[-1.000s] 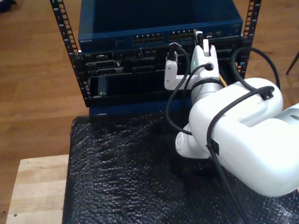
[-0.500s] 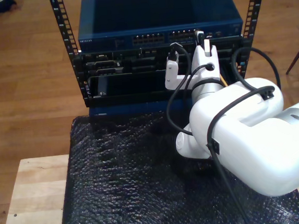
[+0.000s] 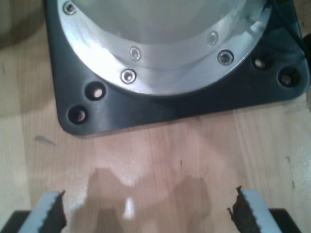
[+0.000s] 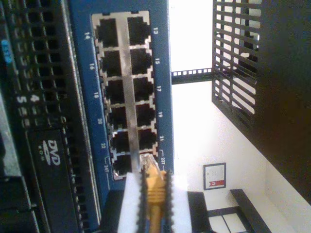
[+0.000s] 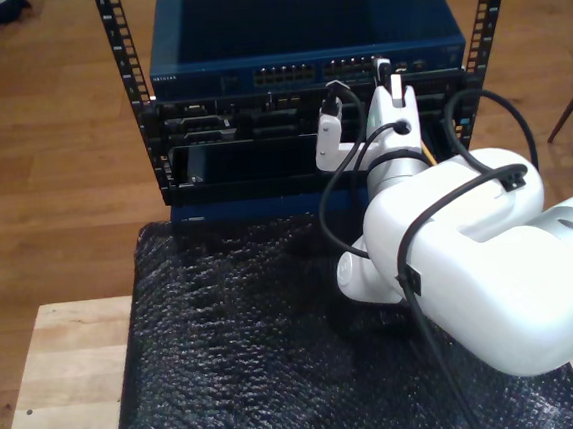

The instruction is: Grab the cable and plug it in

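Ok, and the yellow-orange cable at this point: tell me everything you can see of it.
The cable is thin and yellow-orange, with a ribbed moulded boot and a small clear plastic plug at its tip. My second gripper is shut on it, white pads pressing both sides. The plug points at the blue switch, right at the end of the port block by ports 23 and 24; whether it is seated, I cannot tell. A short yellow stretch shows beside the arm.

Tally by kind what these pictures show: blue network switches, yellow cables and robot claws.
Blue network switch: 1
Yellow cable: 1
Claws: 2 (my first claw, open; my second claw, shut on the cable)
Total: 4
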Controlling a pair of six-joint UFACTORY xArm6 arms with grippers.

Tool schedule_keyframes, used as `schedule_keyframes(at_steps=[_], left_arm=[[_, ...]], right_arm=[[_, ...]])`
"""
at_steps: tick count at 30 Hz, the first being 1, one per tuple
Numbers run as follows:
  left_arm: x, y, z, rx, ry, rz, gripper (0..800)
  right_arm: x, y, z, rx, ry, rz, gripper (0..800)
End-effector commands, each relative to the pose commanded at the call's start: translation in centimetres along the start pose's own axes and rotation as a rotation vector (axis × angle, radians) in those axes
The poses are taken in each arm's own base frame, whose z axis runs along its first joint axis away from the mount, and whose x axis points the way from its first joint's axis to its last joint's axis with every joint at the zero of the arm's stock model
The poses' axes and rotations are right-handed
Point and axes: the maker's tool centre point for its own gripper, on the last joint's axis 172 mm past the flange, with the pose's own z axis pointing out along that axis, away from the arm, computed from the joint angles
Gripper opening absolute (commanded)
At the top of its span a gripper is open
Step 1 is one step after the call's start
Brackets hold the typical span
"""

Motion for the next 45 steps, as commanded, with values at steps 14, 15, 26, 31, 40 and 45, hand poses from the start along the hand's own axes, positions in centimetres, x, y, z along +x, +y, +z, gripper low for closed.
schedule_keyframes(at_steps=[14,15,26,31,40,45], left_arm=[[0.0,0.0,0.0,0.0,0.0,0.0,800],[0.0,0.0,0.0,0.0,0.0,0.0,800],[0.0,0.0,0.0,0.0,0.0,0.0,800],[0.0,0.0,0.0,0.0,0.0,0.0,800],[0.0,0.0,0.0,0.0,0.0,0.0,800],[0.0,0.0,0.0,0.0,0.0,0.0,800]], right_arm=[[0.09,0.04,-0.05,0.0,0.002,0.0,0],[0.07,0.02,-0.09,0.0,0.001,-0.001,0],[0.21,0.18,0.02,-0.005,0.004,-0.001,0],[0.27,0.22,0.21,-0.005,0.003,0.001,0],[0.2,-0.37,0.19,0.004,0.004,-0.003,0],[0.1,-0.41,0.24,0.006,0.003,-0.003,0]])
